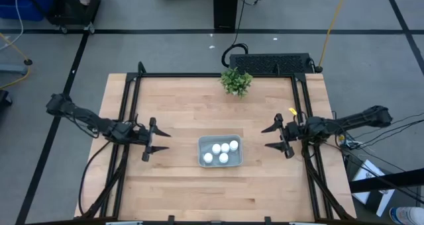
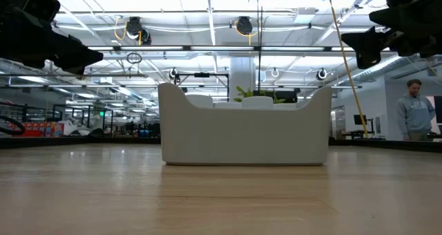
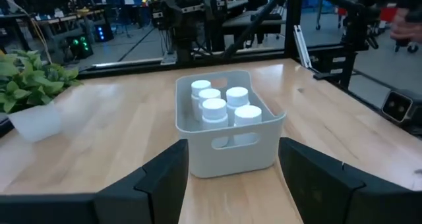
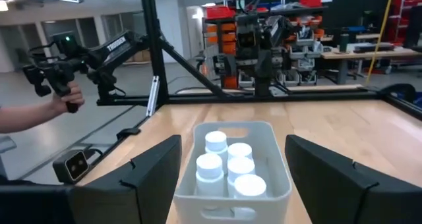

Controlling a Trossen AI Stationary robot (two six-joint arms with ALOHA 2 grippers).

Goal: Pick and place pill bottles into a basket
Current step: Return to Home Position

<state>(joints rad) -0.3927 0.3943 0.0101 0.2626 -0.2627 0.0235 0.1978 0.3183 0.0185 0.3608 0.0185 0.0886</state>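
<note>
Now, left end effector: fingers apart, empty, hanging left of the basket, well apart from it.
Right end effector: fingers apart, empty, mirrored on the basket's right.
Why so: likely parked clear, with nothing left to carry.
Pill bottles: five, upright, clustered inside the basket.
Basket: one, mid-worktop.

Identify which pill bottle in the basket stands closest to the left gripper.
The pill bottle at the basket end facing the left gripper, in the two-bottle row; the other four stand farther off.
</note>
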